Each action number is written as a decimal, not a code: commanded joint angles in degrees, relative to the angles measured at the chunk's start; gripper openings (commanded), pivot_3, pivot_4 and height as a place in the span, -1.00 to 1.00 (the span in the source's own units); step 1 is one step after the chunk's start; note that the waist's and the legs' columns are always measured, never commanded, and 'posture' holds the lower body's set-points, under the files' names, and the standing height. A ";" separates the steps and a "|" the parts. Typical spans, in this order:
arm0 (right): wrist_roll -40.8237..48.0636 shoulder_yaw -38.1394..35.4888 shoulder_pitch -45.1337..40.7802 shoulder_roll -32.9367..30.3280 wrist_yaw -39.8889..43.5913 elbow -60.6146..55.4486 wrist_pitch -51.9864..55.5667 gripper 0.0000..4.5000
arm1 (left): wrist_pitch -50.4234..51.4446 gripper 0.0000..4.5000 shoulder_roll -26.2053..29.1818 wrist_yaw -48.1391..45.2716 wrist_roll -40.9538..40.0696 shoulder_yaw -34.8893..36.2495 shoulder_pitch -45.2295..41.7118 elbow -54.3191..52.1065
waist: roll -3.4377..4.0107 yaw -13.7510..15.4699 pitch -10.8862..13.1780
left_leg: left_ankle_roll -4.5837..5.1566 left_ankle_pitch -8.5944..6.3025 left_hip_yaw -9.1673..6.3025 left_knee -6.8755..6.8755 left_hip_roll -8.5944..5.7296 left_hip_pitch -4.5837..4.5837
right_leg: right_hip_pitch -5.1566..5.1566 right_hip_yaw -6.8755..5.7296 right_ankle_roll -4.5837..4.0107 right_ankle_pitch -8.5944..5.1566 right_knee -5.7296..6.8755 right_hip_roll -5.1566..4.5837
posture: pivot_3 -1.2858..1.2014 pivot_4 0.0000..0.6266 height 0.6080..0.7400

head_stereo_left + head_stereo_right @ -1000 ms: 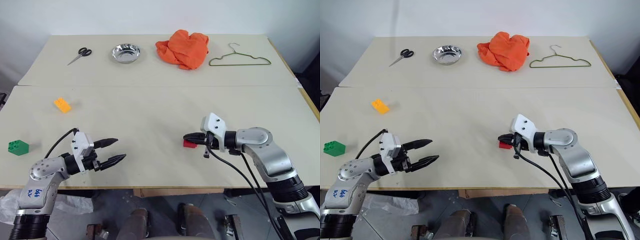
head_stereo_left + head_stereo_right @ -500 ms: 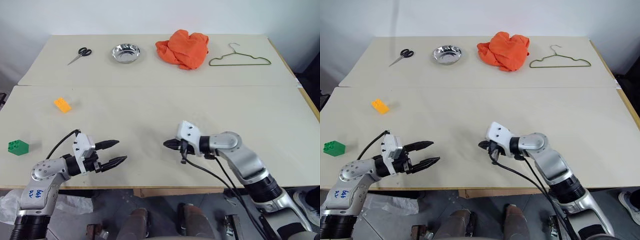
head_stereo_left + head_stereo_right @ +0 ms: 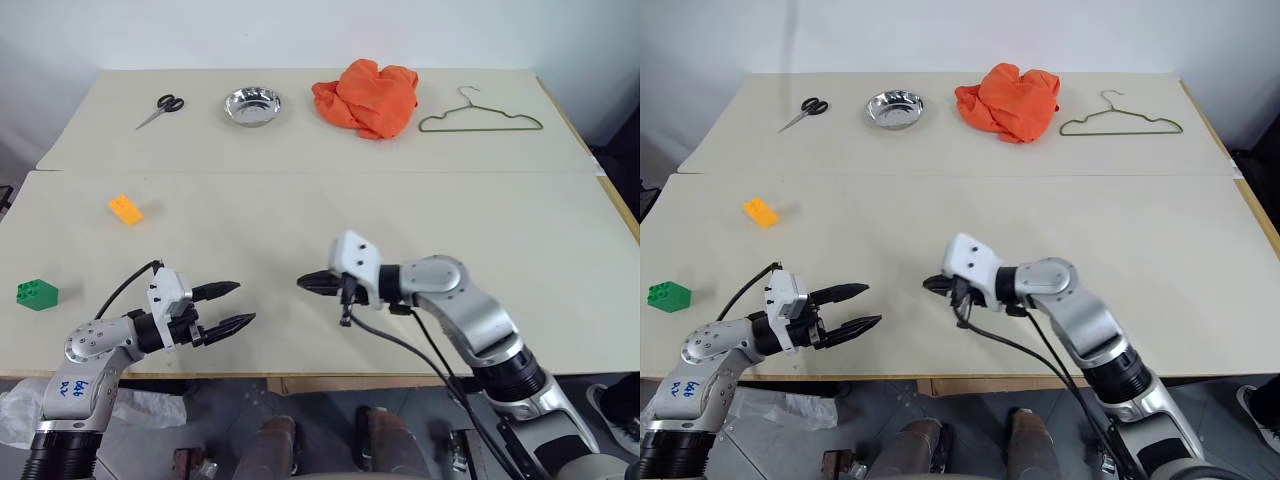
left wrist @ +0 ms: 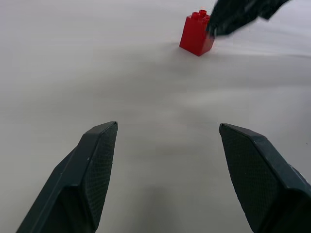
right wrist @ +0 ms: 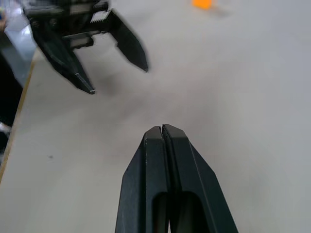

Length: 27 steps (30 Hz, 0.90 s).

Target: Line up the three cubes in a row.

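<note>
The red cube (image 4: 197,34) stands on the table in the left wrist view, with the tip of my right gripper (image 4: 218,26) at its upper corner; the arm hides it in the head views. My right gripper (image 3: 310,283) is shut with nothing between its fingers and points left over the table's middle front. A short way to its left, my left gripper (image 3: 228,305) stays open and empty near the front edge. The green cube (image 3: 36,294) sits at the far left. Further back on the left lies the orange-yellow cube (image 3: 125,209).
Along the back of the table (image 3: 300,210) lie scissors (image 3: 160,108), a metal bowl (image 3: 251,105), a crumpled orange cloth (image 3: 366,96) and a wire hanger (image 3: 480,120). A seam runs across the table between them and the cubes.
My right gripper, still shut, has swept left toward the left gripper. The red cube, visible at its tips a second ago, is now hidden behind it in the head views. The left arm stayed still.
</note>
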 commanded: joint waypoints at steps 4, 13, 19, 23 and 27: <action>4.62 -10.56 0.76 -6.26 4.56 4.84 -7.06 -0.31 | -0.40 0.57 -0.02 -0.14 -0.58 0.49 0.32 -1.43 | -0.01 0.00 0.00 | 0.00 0.00 0.02 0.01 0.00 0.00 | 0.02 0.00 0.00 0.00 -0.03 0.00 | 0.03 -0.52 1.00; 2.10 -8.43 2.14 -10.46 16.36 19.16 -20.32 0.91 | -0.83 0.57 1.35 -5.97 -2.36 -0.63 0.25 -4.03 | -0.01 -0.07 0.01 | 0.00 0.00 0.05 0.01 0.05 0.01 | 0.04 0.00 0.00 0.00 -0.06 0.00 | 0.03 -0.52 1.00; -1.87 -5.79 -2.14 -8.09 17.05 29.00 -26.80 0.91 | -1.48 0.57 1.38 -6.33 -1.02 -0.79 0.51 -5.28 | 0.00 -0.20 0.01 | -0.02 0.01 0.07 0.04 0.08 0.02 | 0.03 0.01 0.00 0.00 -0.06 0.01 | 0.03 -0.52 1.00; -1.03 -4.89 -3.86 -5.54 18.22 32.46 -25.71 0.91 | -1.49 0.57 0.56 -4.56 -0.80 -0.27 1.42 -5.64 | 0.00 -0.13 0.01 | -0.02 0.01 0.05 0.04 0.08 0.02 | 0.04 -0.01 0.00 0.00 -0.07 0.01 | 0.03 -0.52 1.00; -3.93 -3.65 -5.34 -3.90 17.51 36.30 -28.69 0.91 | -1.05 0.57 -0.41 -2.38 -1.41 0.32 1.77 -5.92 | 0.00 -0.03 0.01 | -0.02 0.01 0.05 0.06 0.08 0.01 | 0.05 -0.01 0.00 0.00 -0.05 0.01 | 0.03 -0.52 1.00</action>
